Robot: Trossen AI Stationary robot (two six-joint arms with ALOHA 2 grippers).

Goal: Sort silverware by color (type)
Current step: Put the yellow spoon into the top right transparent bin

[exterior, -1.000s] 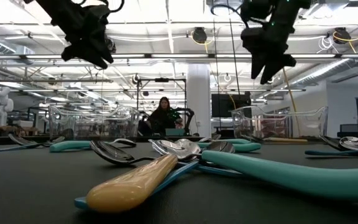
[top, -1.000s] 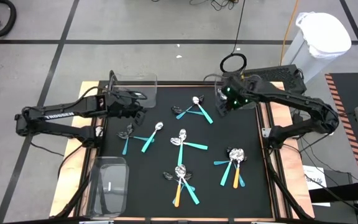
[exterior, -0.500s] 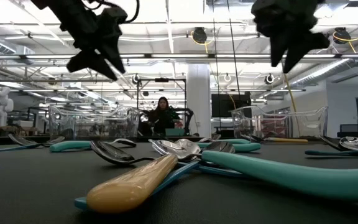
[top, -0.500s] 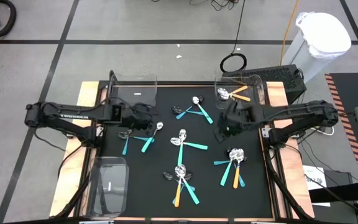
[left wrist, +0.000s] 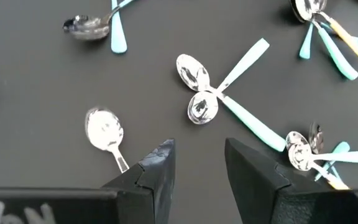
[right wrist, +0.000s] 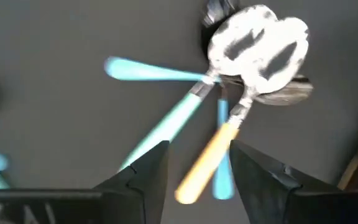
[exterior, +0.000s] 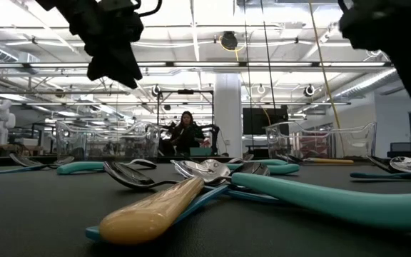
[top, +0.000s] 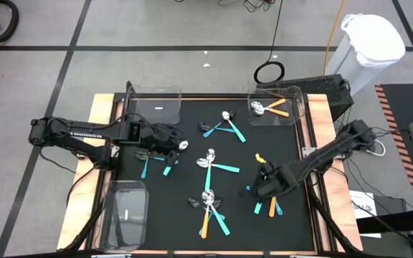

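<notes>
Over the right-hand pile, the right gripper (right wrist: 194,168) hangs spread above an orange-handled spoon (right wrist: 213,158), ready to pinch; the left gripper (left wrist: 197,168) gapes above a teal-handled spoon (left wrist: 107,134).

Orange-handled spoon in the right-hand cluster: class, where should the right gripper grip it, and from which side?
Grip the orange-handled spoon mid-handle, coming straight down: it lies flat, and its bowl overlaps the teal spoons. The right gripper, open, already hovers over it.
</notes>
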